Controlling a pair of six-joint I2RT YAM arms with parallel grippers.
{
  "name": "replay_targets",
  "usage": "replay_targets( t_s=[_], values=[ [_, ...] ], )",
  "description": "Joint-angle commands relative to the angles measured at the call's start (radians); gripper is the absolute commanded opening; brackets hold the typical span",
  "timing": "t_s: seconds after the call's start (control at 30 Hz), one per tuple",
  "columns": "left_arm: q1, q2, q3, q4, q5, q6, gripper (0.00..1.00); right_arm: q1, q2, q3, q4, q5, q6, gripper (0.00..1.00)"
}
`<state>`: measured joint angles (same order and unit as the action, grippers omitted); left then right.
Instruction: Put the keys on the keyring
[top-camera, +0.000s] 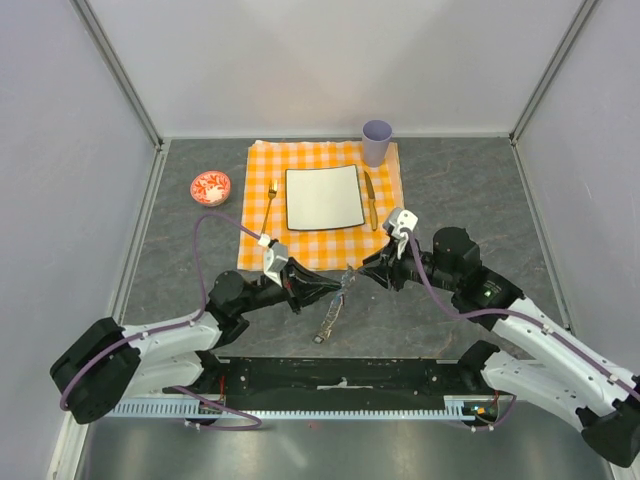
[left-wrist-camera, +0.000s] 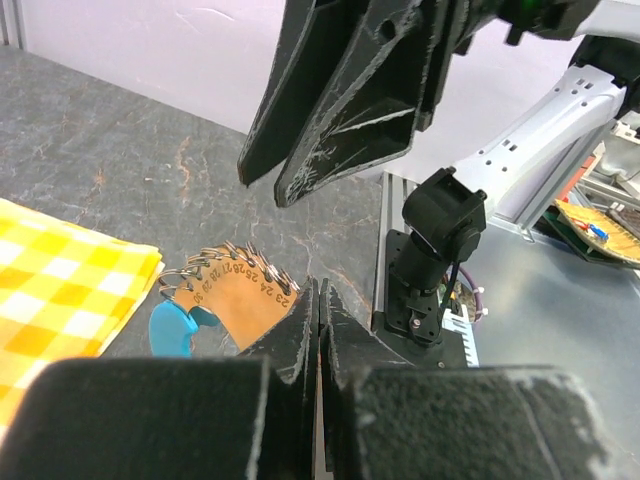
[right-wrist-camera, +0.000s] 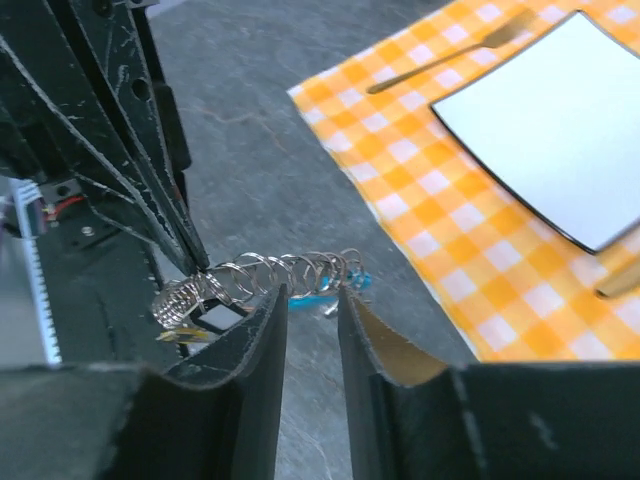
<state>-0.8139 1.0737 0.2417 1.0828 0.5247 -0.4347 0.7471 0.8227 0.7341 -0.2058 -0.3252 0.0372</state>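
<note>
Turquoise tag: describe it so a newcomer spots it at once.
In the left wrist view, look beside the corner of the orange checked cloth, where a tan numbered strip edged with wire rings runs to the left hand. The turquoise tag sits at its cloth end: the only blue, curved piece among tan and silver.

left jaws hold the keyring and right jaws are open just short of it, near the cloth (top-camera: 300, 250).

One plate (top-camera: 324, 197), one fork (top-camera: 270, 205), one knife (top-camera: 370, 200), one cup (top-camera: 377, 142), one bowl (top-camera: 197, 186), one cloth (top-camera: 262, 166) (checked) and one turquoise tag (left-wrist-camera: 175, 328).
</note>
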Motion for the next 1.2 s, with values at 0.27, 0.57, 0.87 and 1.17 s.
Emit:
replay_targets(
  t_s=[0.27, 0.57, 0.87, 1.17],
  values=[
    [-0.004, 0.025, -0.013, 0.197, -0.114, 0.039, 0.02, -0.137, 0.053, -0.114, 0.390, -0.515, 0.181, 0.29],
    [-0.002, 0.071, 0.013, 0.238, -0.111, 0.014, 0.02, -0.137, 0.082, -0.163, 0.494, -0.520, 0.214, 0.24],
    [-0.004, 0.078, 0.022, 0.256, -0.111, -0.002, 0.02, -0.141, 0.121, -0.211, 0.566, -0.508, 0.233, 0.22],
    [-0.002, 0.091, 0.030, 0.269, -0.098, -0.015, 0.02, -0.146, 0.156, -0.245, 0.667, -0.535, 0.276, 0.22]
  ],
)
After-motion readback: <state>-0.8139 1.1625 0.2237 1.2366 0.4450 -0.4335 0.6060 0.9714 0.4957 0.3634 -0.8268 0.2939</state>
